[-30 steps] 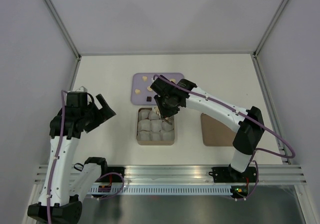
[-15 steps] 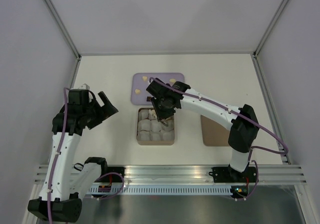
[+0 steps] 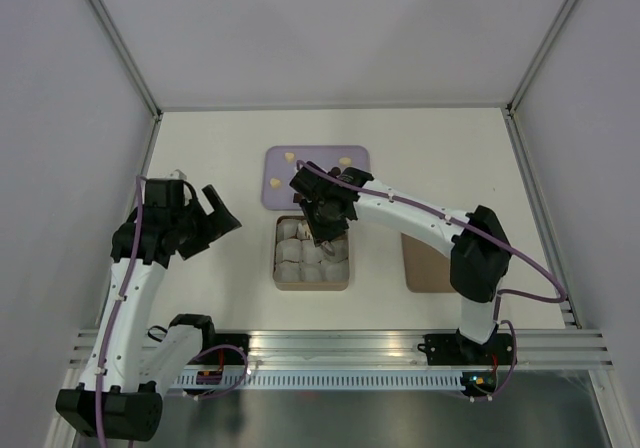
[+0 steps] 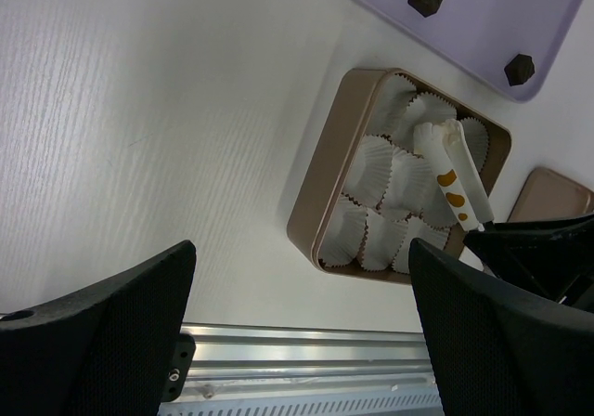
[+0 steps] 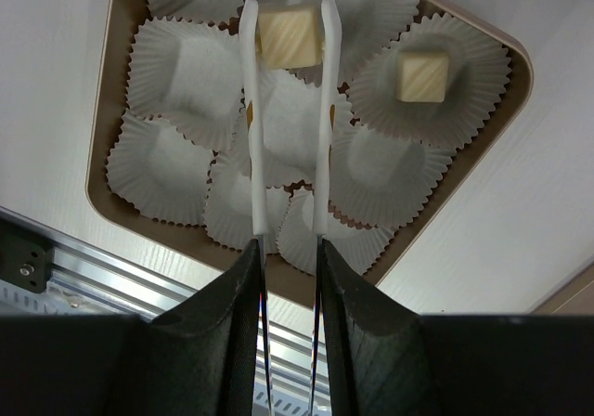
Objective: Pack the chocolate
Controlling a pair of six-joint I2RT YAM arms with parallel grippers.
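Right fingers [image 5: 218, 332] clamp the tongs [image 5: 252, 137], whose tips pinch one cream chocolate [image 5: 290, 35] over a cup [image 5: 371, 7] in the box [image 5: 97, 147]. Another cream piece [image 5: 419, 75] sits in the adjacent cup. Left fingers [image 4: 102, 342] stand spread and empty above the surface [image 4: 139, 110]. Beyond the box, further pieces [image 3: 288, 156] lie on the tray [image 3: 316, 153].

Left arm [image 3: 118, 298]: white links, raised at the left side, elbow bent, wrist turned inward.
Left gripper [image 3: 214, 212]: black jaws spread wide, holding nothing.
Right arm [image 3: 420, 218]: white links, stretched leftward across the middle, wrist angled down.
Right gripper [image 5: 286, 272]: black jaws pinched on slim white plastic tongs [image 5: 251, 110].
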